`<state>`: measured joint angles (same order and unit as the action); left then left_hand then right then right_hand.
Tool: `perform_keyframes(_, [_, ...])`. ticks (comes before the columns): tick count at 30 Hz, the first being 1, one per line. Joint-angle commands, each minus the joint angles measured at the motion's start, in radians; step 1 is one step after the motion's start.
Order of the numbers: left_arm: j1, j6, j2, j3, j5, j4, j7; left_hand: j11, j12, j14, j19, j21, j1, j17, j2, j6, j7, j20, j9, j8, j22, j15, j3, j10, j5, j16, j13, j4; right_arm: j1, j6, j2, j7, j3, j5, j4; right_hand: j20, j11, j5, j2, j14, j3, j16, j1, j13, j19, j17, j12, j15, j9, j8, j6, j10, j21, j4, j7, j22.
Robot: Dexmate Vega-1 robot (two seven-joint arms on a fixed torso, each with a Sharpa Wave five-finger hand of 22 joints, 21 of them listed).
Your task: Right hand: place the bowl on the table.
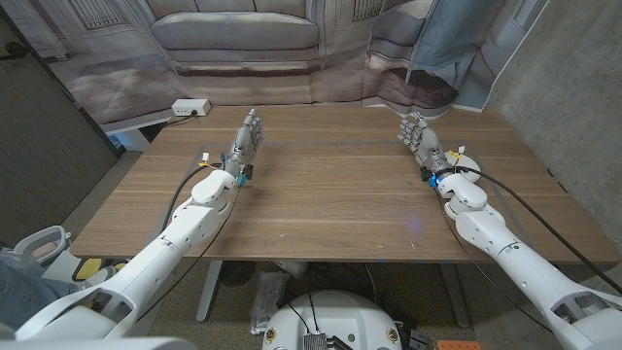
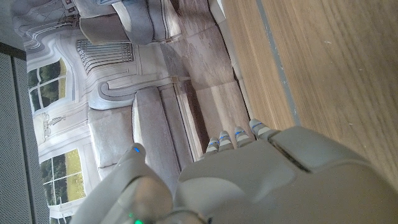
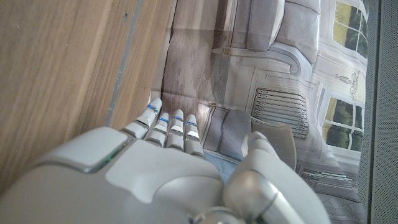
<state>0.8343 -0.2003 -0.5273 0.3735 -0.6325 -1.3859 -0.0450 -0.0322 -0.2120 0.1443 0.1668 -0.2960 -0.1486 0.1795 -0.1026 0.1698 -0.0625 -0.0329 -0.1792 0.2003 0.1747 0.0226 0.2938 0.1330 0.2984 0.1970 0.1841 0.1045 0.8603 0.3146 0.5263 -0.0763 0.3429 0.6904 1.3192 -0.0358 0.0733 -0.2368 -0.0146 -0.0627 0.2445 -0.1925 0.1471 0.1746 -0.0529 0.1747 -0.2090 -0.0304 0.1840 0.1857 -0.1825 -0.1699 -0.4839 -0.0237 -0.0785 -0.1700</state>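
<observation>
From my seat I read the scene outward from the robot. Closest, both arms reach in over the near edge of the counter (image 1: 321, 209), a bare stretch of wood between them. My right hand (image 1: 421, 136) is held edgewise in the air above the far right of the counter, fingers straight and near together, holding nothing; the right wrist view shows those fingers (image 3: 168, 127) pointing past the counter's far edge toward the printed backdrop (image 1: 243, 39). The left hand (image 1: 247, 138) mirrors it on the far left, likewise extended and holding nothing.

The bowl is the trouble: I can't find it anywhere on the counter or in either hand. Just beside the right wrist there is a small white object (image 1: 465, 160), too small for me to identify. Beyond the counter's far left corner sits a white power strip (image 1: 190, 107), then the backdrop.

My judgement is that the step has not begun, or the bowl has yet to be supplied. To do it well, I'd keep the right hand parked, wait until the bowl is plainly visible, spread the fingers before approaching, grip the rim firmly, lower it level onto the bare middle of the counter, and release only once it sits flat.
</observation>
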Motion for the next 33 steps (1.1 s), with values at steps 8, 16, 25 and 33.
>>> perform_keyframes(8, [-0.019,0.003,-0.010,0.009,0.001,0.008,0.034,0.007,-0.008,-0.014,-0.009,0.004,-0.015,0.003,0.004,-0.005,-0.010,-0.064,-0.005,0.011,0.002,0.000,0.003,-0.012,0.005,0.004,0.001,-0.011,0.057,0.016,0.037,0.021,-0.023,-0.005,0.080,-0.025,0.001,0.002,0.004,-0.009,0.007,-0.004,0.016,0.005,-0.011,0.005,-0.006,0.002,0.002,0.007,-0.005,-0.008,0.006,0.008,0.003,-0.004])
perform_keyframes(16, [-0.017,0.018,-0.021,0.011,0.006,-0.011,0.031,0.005,-0.008,-0.017,-0.012,0.007,-0.019,0.003,0.006,-0.009,-0.009,-0.061,-0.005,0.011,0.003,0.002,0.003,-0.017,0.005,0.004,0.001,-0.012,0.080,0.018,0.051,0.032,-0.033,-0.005,0.115,-0.025,0.001,0.005,0.006,-0.020,0.006,-0.007,0.017,0.005,-0.016,0.006,-0.007,0.001,0.002,0.007,-0.004,-0.013,0.009,0.009,0.004,-0.004])
perform_keyframes(25, [-0.008,0.028,-0.029,0.014,0.015,-0.040,0.018,0.007,-0.008,-0.023,-0.015,0.009,-0.023,0.003,0.009,-0.014,-0.008,-0.059,-0.006,0.011,0.003,0.002,0.002,-0.021,0.005,0.004,0.001,-0.013,0.110,0.027,0.075,0.024,-0.051,0.004,0.142,-0.026,0.000,0.007,0.007,-0.021,0.006,-0.007,0.018,0.005,-0.021,0.006,-0.007,0.002,0.002,0.006,-0.002,-0.015,0.011,0.011,0.003,-0.004])
perform_keyframes(33, [-0.007,0.040,-0.033,0.019,0.025,-0.058,0.008,0.008,-0.007,-0.027,-0.018,0.011,-0.026,0.003,0.012,-0.019,-0.010,-0.056,-0.006,0.011,0.003,0.002,0.002,-0.024,0.005,0.004,0.001,-0.015,0.135,0.034,0.095,0.023,-0.068,0.008,0.164,-0.026,-0.002,0.010,0.009,-0.025,0.006,-0.007,0.020,0.006,-0.028,0.007,-0.008,0.002,0.002,0.007,-0.003,-0.020,0.013,0.012,0.004,-0.004])
